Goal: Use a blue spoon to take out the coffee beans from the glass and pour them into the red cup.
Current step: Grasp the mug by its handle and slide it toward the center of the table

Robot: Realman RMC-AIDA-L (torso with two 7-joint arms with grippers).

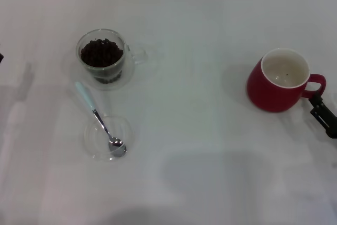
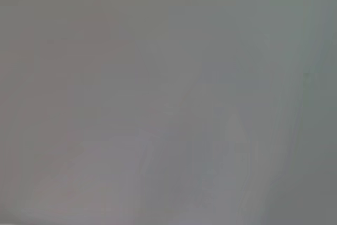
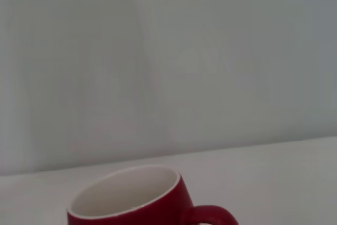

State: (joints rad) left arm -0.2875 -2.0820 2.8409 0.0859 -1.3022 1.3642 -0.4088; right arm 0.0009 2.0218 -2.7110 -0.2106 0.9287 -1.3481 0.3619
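Two vessels stood well apart on the white bench (image 1: 210,130): the glass (image 1: 102,56), full of coffee beans (image 1: 101,52), toward the far left, and the red cup (image 1: 278,80), upright and holding no beans, toward the right edge. Between the glass and the near edge lay the blue spoon (image 1: 100,119), its metal bowl resting in a flat clear dish (image 1: 108,138) and its pale handle pointing back toward the glass. Only a dark part of the right gripper (image 1: 324,115) showed at the right edge, just beside the cup's handle; whether its fingers were spread or closed could not be told, and it held nothing visible. The left gripper was out of sight, its wrist camera showing only blank grey. Judged from this layout, no step had begun: the spoon lay untouched. The opening move would call for the right gripper's grasp on the red cup's handle, taken without tipping the cup.
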